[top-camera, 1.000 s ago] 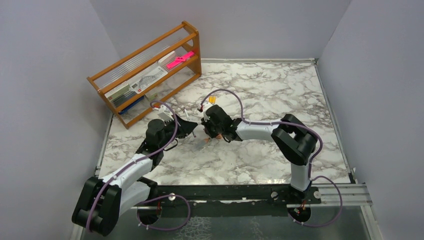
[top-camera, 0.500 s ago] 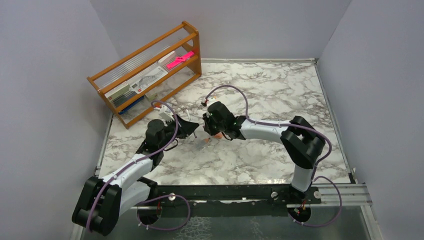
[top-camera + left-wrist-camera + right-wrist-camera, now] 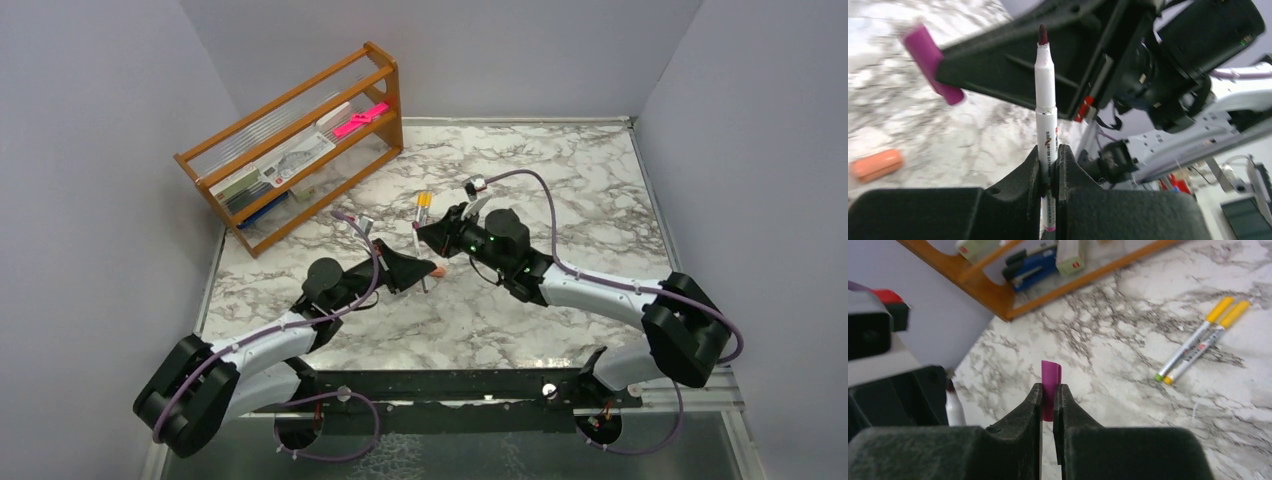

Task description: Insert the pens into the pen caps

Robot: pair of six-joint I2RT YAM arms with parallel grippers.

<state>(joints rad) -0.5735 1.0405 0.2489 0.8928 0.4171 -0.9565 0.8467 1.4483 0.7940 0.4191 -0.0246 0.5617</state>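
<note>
My left gripper (image 3: 1049, 150) is shut on a white-barrelled pen (image 3: 1045, 100), which lies level with its dark purple tip bare. My right gripper (image 3: 1047, 395) is shut on a purple pen cap (image 3: 1050, 385). In the top view the left gripper (image 3: 412, 270) and the right gripper (image 3: 440, 238) face each other closely above the table's middle. In the left wrist view the purple cap (image 3: 928, 62) hangs to the left of the pen tip, apart from it. An orange-pink cap (image 3: 875, 164) lies loose on the marble, also in the top view (image 3: 438, 270).
Two pens with yellow caps (image 3: 1198, 337) lie side by side on the marble behind the grippers, also in the top view (image 3: 424, 206). A wooden rack (image 3: 290, 150) with stationery stands at the back left. Grey walls enclose the table.
My right gripper has lifted off the table and tilted up to point nearly level. My left gripper has moved right and up with the pen.
</note>
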